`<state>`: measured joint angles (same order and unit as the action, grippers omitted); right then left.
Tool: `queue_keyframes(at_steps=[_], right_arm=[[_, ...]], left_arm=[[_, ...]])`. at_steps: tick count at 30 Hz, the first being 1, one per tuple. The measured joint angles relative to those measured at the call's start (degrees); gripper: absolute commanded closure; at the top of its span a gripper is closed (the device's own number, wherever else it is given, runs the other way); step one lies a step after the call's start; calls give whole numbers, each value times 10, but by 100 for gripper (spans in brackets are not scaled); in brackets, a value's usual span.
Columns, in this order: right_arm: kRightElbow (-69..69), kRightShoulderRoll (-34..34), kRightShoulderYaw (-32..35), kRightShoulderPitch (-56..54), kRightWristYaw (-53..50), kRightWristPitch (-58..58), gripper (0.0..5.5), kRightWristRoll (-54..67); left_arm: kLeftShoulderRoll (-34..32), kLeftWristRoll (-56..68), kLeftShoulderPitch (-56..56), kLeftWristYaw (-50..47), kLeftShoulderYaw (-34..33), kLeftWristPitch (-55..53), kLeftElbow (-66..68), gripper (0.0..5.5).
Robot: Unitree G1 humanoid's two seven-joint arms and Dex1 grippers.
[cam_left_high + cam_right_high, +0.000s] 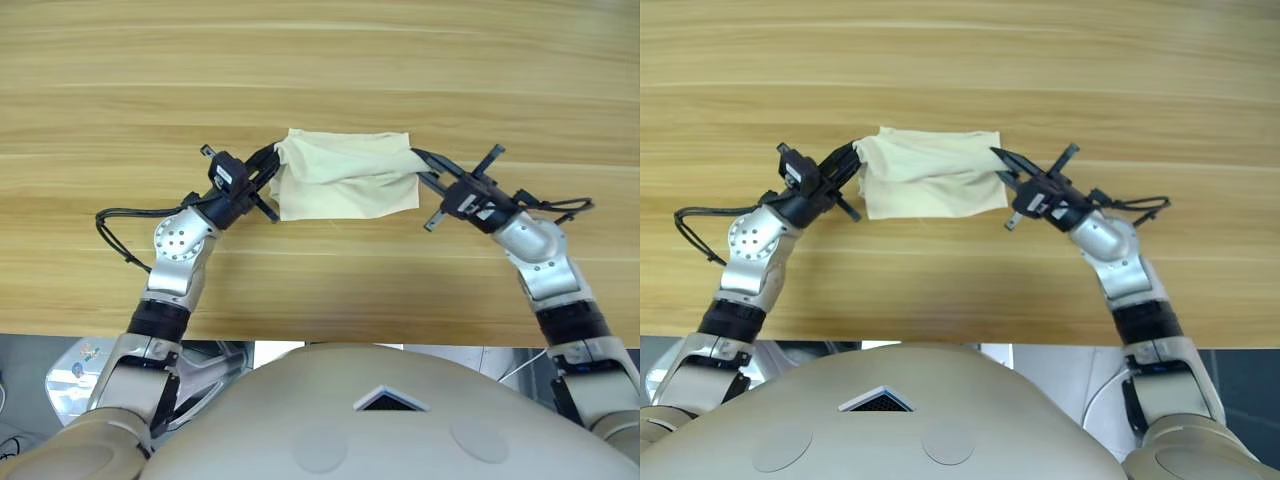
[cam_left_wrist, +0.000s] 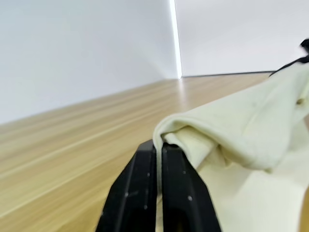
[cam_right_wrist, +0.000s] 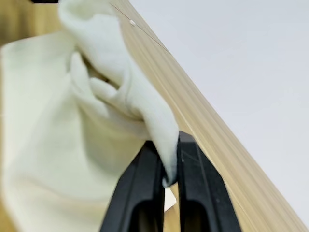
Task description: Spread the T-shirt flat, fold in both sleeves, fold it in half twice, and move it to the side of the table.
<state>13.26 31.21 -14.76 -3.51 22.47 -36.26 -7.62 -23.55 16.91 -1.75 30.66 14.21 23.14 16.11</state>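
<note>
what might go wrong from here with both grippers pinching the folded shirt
1. The left gripper and right gripper each pinch only a thin edge of the T-shirt; a layer might slip out.
2. The cloth bunches between them, so the fold may come undone when moved across the table.

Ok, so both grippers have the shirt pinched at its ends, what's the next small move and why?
Probably draw both grippers away from the robot, laying the held edge over the far edge. The left gripper and right gripper are each shut on a bunched end of the cream T-shirt. Its upper layer sags between them over the part lying on the wooden table, so this fold looks unfinished.
</note>
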Motion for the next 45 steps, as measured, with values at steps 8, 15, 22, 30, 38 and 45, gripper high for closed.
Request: queue_keyframes(at_steps=[8,15,22,30,38,45], right_arm=[[155,-84,-14,-100,-94,39,384,-99],[292,-111,9,-180,-174,52,243,-117],[388,-119,59,-213,-237,72,132,-97],[77,-188,-50,-109,-126,56,114,-94],[333,-239,-75,-259,-137,120,114,-139],[572,-218,15,-377,-191,171,114,-91]], left_arm=[[57,-54,-42,-19,-30,-35,106,442],[86,-53,-74,-24,-78,-49,143,319],[105,-41,-177,-137,-186,-96,292,218],[107,-30,-223,-236,-279,-76,399,102],[152,15,-236,-222,-350,25,443,11],[178,49,-253,-178,-382,61,464,11]])
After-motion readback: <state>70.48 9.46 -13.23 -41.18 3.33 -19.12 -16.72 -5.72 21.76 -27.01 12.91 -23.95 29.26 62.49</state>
